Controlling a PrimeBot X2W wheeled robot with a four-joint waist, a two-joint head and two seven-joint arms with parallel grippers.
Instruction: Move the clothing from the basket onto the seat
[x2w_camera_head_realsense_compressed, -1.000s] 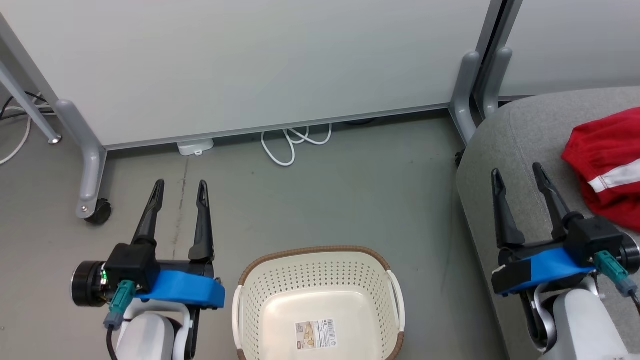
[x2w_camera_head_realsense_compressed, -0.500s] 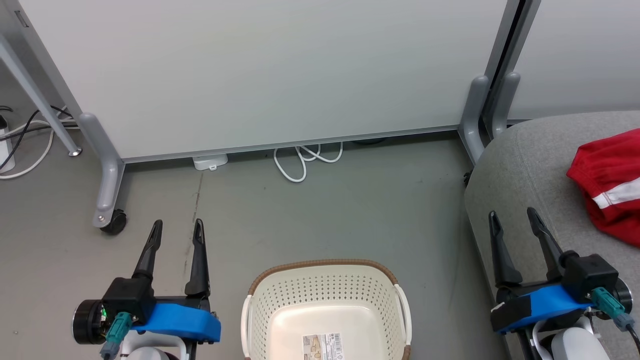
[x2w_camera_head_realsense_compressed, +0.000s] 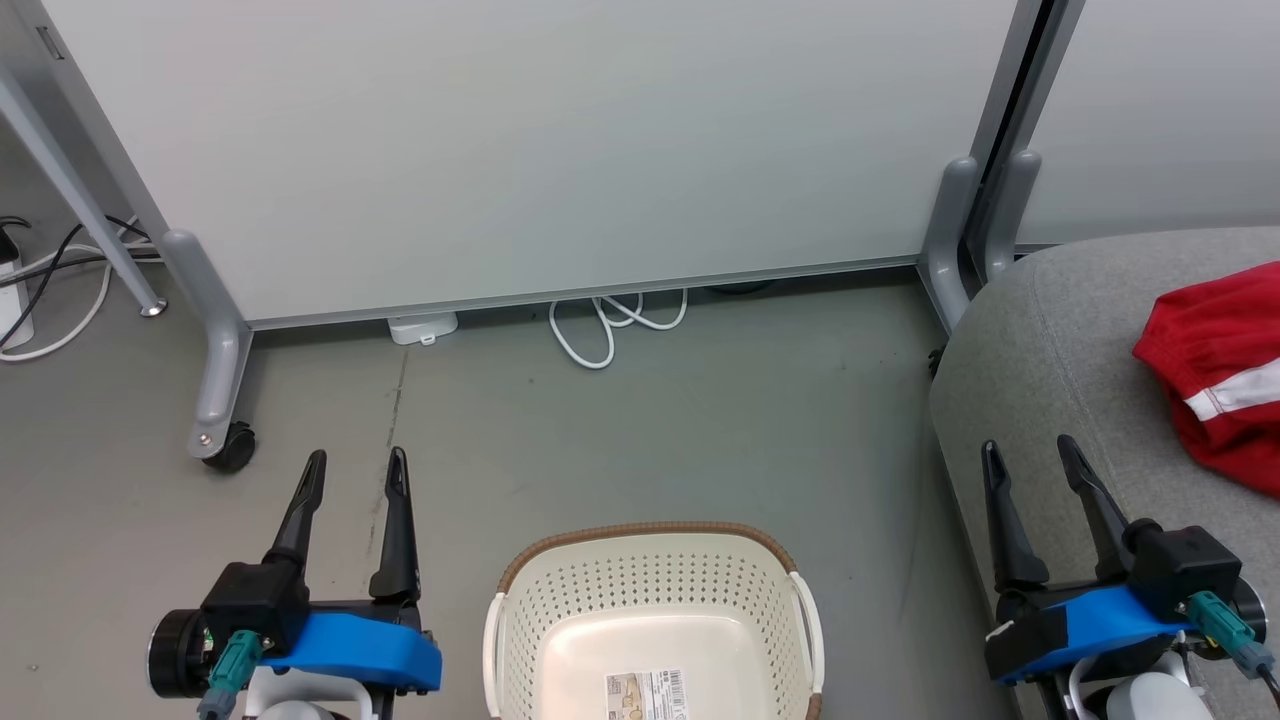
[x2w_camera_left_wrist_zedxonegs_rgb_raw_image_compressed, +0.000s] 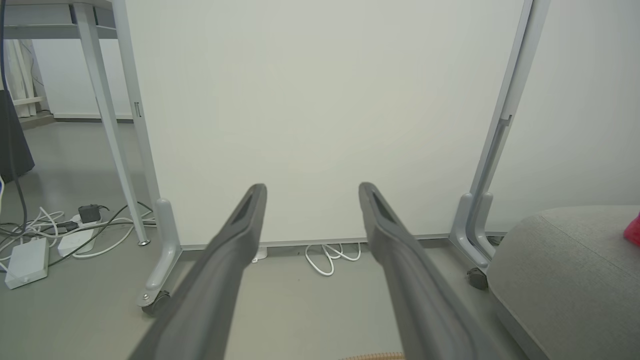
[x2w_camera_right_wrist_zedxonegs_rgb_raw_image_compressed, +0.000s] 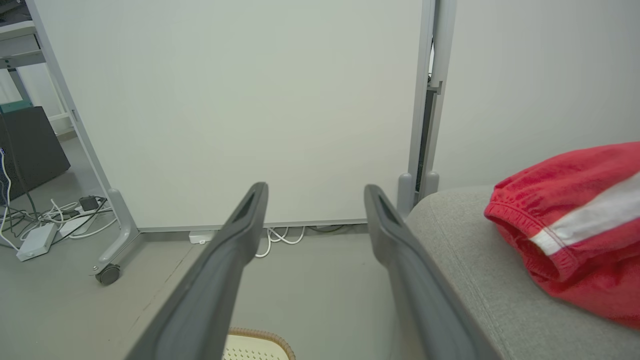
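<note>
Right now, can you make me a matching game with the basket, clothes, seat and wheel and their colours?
Things:
1. basket
2. clothes
3. seat
4. wheel

Colours:
A. grey
B. black
C. cream with a brown rim
D. red with a white stripe

Pairs: 1-C, 2-D, 3-A, 4-B

Red clothing (x2w_camera_head_realsense_compressed: 1215, 340) on seat (x2w_camera_head_realsense_compressed: 1050, 350), basket (x2w_camera_head_realsense_compressed: 650, 580) on floor (x2w_camera_head_realsense_compressed: 700, 420).

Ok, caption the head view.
Empty basket on the floor, red clothing on the grey seat, left gripper and right gripper open.
</note>
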